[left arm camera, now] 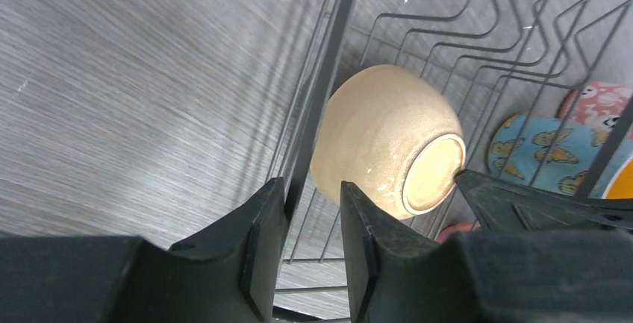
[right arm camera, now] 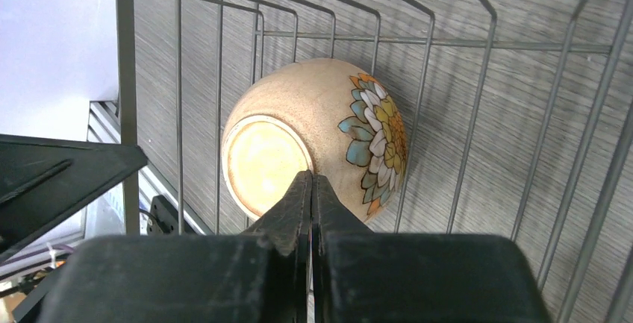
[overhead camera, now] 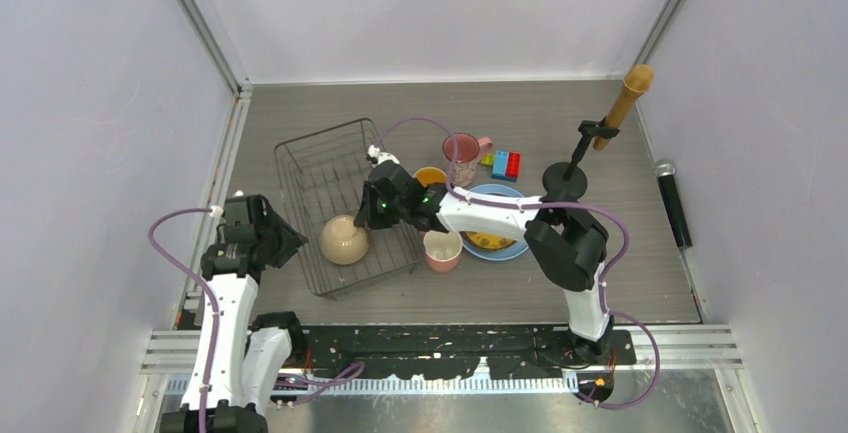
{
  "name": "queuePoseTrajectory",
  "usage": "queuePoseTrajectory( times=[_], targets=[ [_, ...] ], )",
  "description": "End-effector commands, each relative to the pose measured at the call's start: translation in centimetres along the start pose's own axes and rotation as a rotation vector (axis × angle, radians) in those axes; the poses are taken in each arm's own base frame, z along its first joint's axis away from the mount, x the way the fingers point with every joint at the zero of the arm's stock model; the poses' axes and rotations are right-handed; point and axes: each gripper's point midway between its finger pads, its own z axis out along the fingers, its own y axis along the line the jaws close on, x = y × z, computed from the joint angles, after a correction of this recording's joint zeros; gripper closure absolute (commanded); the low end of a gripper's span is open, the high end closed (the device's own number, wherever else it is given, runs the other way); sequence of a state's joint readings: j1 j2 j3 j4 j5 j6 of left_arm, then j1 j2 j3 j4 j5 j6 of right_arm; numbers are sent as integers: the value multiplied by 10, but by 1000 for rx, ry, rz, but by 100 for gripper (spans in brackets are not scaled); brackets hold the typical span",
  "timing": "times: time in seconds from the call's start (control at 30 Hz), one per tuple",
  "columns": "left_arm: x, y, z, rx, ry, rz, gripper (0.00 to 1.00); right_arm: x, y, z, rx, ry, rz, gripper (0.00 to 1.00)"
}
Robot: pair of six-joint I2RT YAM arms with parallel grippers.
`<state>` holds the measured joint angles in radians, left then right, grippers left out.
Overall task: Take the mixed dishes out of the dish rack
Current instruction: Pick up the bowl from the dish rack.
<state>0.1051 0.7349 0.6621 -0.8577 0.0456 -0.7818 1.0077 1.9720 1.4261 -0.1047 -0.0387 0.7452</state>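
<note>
The bowl is lying tipped, foot ring upward, in the near end of the rack, which is sitting toward the counter's left edge. The right end effector is hovering over the foot ring, fingers pressed together and gripping nothing. The left end effector is straddling the rack's left rim bar, narrowly parted and apparently not clamping. I am judging the rounded wall likely to slip. Fingers could also be snagging wires and dragging the rack into the pink cup beside it.

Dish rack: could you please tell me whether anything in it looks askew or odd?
Yes. The beige flowered bowl lies overturned in the dish rack, with its foot ring showing instead of its opening. Nothing looks spilled or broken.
</note>
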Motion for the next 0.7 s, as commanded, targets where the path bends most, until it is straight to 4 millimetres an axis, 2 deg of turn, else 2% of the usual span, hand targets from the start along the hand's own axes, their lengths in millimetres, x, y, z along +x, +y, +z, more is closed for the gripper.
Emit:
queuePoseTrajectory(
  times=[0.0, 0.17, 0.23, 0.33, 0.47, 0.57, 0.67],
  targets=[
    [-22, -22, -16, 75, -79, -18, 64, 1, -11, -10, 18, 5, 41, 99],
    [-22, -21, -16, 70, -78, -19, 62, -2, -16, -13, 48, 10, -2, 89],
    [-21, -19, -16, 65, -79, -19, 61, -3, -24, -13, 92, 6, -12, 84],
    [-21, -20, -18, 69, -81, -20, 58, -3, -42, -13, 191, -3, -27, 84],
    [-23, -36, -28, 148, -77, -15, 53, -1, -55, -16, 253, -3, -31, 86],
    [-24, -48, -38, 203, -70, -10, 47, -1, -57, -18, 262, -4, -33, 86],
    [-22, -60, -48, 265, -59, -3, 37, -2, -55, -18, 249, -9, -34, 86]
  ],
)
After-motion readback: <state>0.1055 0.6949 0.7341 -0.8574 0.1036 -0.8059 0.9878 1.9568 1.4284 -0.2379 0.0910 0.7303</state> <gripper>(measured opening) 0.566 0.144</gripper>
